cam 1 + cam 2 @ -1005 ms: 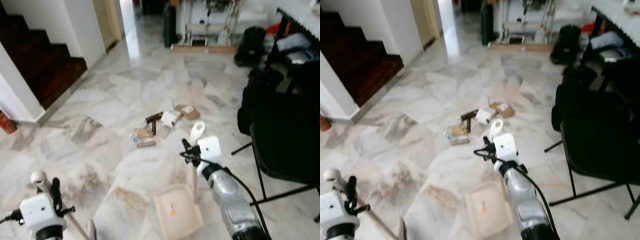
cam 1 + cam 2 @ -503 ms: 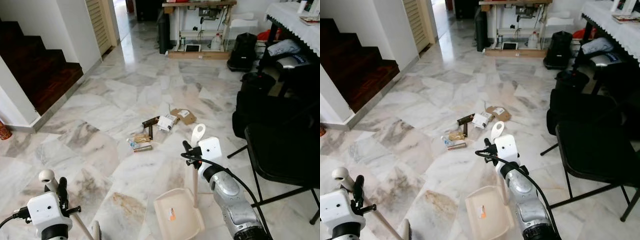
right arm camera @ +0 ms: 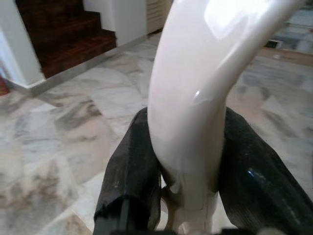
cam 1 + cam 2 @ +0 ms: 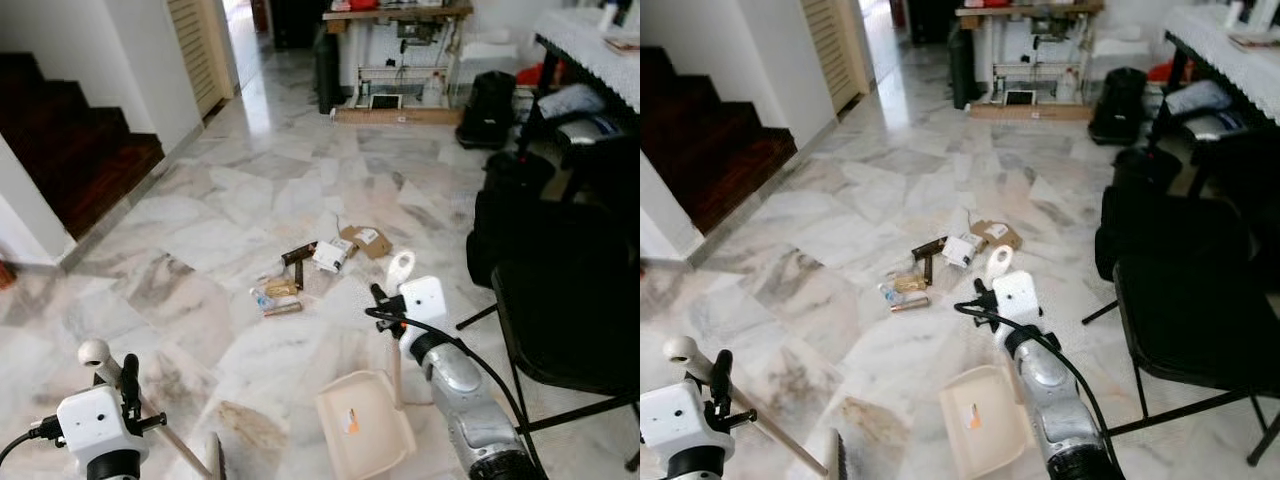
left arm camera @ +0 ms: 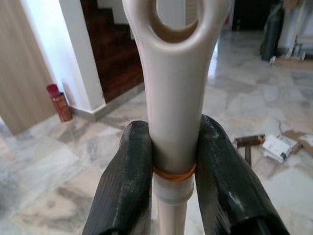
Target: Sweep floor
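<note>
The left gripper (image 5: 173, 169), left of the dustpan (image 4: 365, 437), clamps both fingers (image 5: 124, 181) on the broom (image 4: 150, 425) handle, whose brush end rests on the marble floor (image 4: 200, 230) beside the pan. Beyond the dustpan a litter pile (image 4: 310, 265) of boxes and wrappers lies on the floor. The right gripper (image 3: 188, 171) is closed around the dustpan's upright handle, with a black chair (image 4: 570, 310) right of it.

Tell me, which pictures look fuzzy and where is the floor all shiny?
Left eye view: a little soft all over, with bright glare on the marble floor by the doorway. Right eye view: sharper, so the litter shows clearly. Left wrist view: the broom handle is crisp, the room behind soft. Right wrist view: the dustpan handle is blurred and glossy.
</note>
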Tool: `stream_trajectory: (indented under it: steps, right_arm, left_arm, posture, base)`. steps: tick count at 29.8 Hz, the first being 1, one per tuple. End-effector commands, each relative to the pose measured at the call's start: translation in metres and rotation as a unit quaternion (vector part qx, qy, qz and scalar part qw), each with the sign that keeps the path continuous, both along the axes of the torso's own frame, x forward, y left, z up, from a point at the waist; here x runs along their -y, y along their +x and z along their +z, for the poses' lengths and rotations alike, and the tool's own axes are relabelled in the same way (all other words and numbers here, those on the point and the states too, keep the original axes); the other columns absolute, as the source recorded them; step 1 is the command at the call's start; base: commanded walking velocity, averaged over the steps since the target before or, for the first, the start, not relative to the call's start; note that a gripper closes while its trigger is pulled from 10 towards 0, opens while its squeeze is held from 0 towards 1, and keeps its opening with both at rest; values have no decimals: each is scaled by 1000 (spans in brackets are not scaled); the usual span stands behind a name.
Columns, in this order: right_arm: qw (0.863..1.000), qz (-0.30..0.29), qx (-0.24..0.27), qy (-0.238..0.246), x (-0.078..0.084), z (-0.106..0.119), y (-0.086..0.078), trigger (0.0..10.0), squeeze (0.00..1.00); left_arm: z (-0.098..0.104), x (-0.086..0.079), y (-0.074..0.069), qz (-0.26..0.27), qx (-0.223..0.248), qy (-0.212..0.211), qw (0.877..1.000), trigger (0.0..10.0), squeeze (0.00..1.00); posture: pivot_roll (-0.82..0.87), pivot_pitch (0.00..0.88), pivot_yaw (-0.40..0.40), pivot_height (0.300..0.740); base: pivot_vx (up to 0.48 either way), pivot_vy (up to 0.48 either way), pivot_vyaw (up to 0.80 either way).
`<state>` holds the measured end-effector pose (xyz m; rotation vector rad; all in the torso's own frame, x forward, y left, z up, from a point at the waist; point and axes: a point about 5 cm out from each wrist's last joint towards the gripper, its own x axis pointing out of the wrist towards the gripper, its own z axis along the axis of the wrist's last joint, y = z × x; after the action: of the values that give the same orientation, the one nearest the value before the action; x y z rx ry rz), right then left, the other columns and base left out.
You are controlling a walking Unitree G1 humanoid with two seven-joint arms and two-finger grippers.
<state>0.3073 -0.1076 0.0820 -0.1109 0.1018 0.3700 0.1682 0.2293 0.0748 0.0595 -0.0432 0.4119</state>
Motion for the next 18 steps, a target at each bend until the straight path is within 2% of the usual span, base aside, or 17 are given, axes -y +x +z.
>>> stream_trajectory:
  steps: [1,2,3,6,8,10,14,18]
  right_arm:
    - [1000,0,22,10,2,9,2,10000,0]
    - [1000,0,22,10,2,9,2,10000,0]
    - [1000,1,21,9,1,8,3,10000,0]
    - [1000,2,22,8,1,9,4,10000,0]
    - [1000,1,23,8,1,10,6,10000,0]
    - [1000,2,23,7,0,10,6,10000,0]
    - [1000,1,24,9,0,10,7,10000,0]
    - [1000,5,24,8,-1,10,8,10000,0]
  left_arm:
    - [9,2,6,-15,22,13,1000,10000,0]
    - [9,2,6,-15,22,13,1000,10000,0]
    - [11,9,11,-51,20,26,998,10000,0]
    - [14,14,15,-89,18,43,995,10000,0]
    - [16,20,21,-141,5,105,984,10000,0]
    - [18,22,25,-155,8,112,982,10000,0]
    - [24,24,32,-154,28,99,983,10000,0]
    - [27,45,43,-196,43,98,975,10000,0]
  posture:
    - [-87,0,79,740]
    - [-87,0,79,740]
    - [-83,0,76,740]
    - [-82,0,72,740]
    - [-75,0,69,740]
    - [-77,0,71,740]
    - [-83,0,68,740]
    - [-83,0,61,740]
  base:
    - [244,0,0]
    - [244,0,0]
    - [0,0,0]
    - [0,0,0]
    - [0,0,0]
    - [0,0,0]
    - [0,0,0]
    - [0,0,0]
